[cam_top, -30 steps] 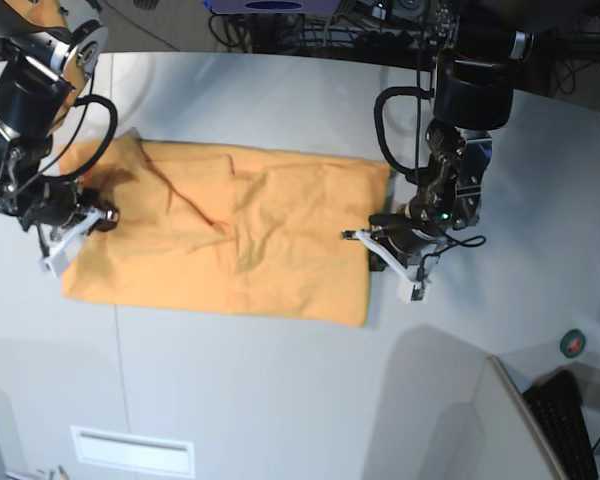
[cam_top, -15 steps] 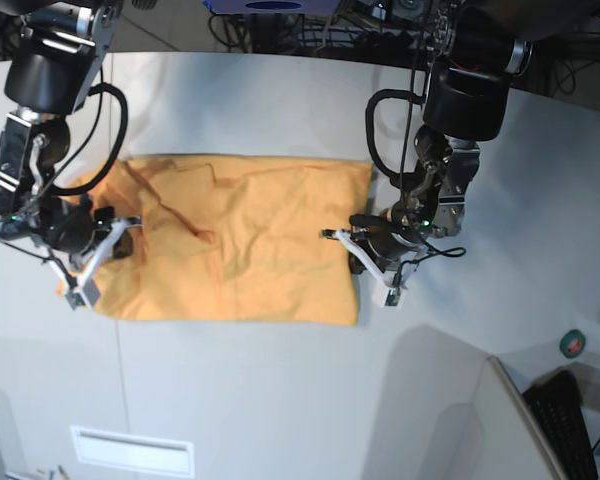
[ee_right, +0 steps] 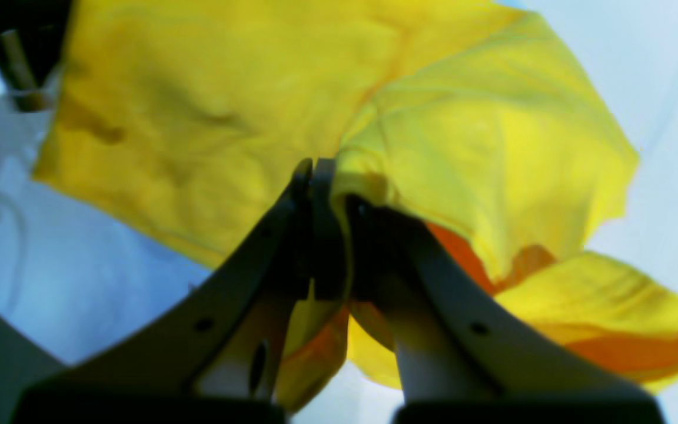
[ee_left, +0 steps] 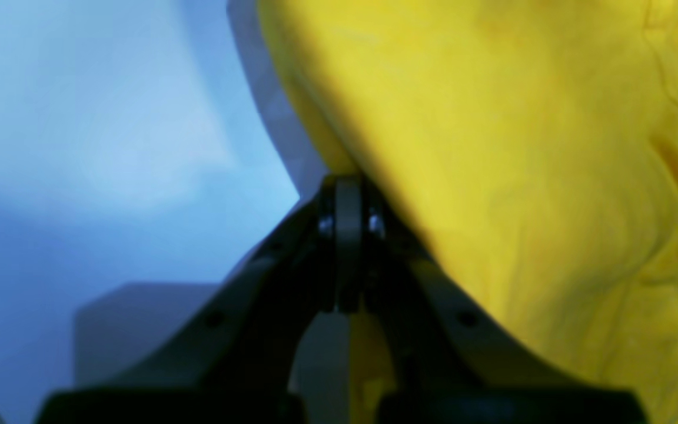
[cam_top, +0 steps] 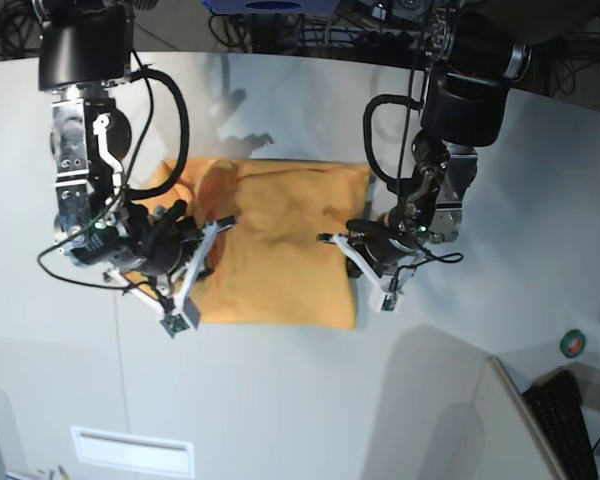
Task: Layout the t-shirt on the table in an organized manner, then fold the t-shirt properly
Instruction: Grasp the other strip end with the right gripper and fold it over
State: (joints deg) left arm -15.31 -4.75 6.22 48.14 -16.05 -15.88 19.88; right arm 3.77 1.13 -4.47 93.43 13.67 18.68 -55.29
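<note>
The light-orange t-shirt (cam_top: 280, 240) lies on the white table (cam_top: 280, 400) as a folded rectangle. On the left of the base view, my right gripper (cam_top: 195, 270) is shut on the shirt's left part and holds it raised over the rest of the cloth. In the right wrist view the fingertips (ee_right: 321, 176) pinch a fold of the t-shirt (ee_right: 198, 118), and more fabric hangs below them. My left gripper (cam_top: 355, 255) is shut on the shirt's right edge. In the left wrist view its closed tips (ee_left: 348, 194) meet the edge of the t-shirt (ee_left: 492, 147).
A green tape roll (cam_top: 573, 343) and a black keyboard (cam_top: 570, 425) sit at the right, beyond an angled panel edge. A white rectangular plate (cam_top: 132, 450) lies near the front edge. Cables and equipment line the far edge of the table.
My right gripper has swung from the shirt's far left edge toward the middle, carrying that part over the rest. My left gripper has shifted slightly left with the right edge.
</note>
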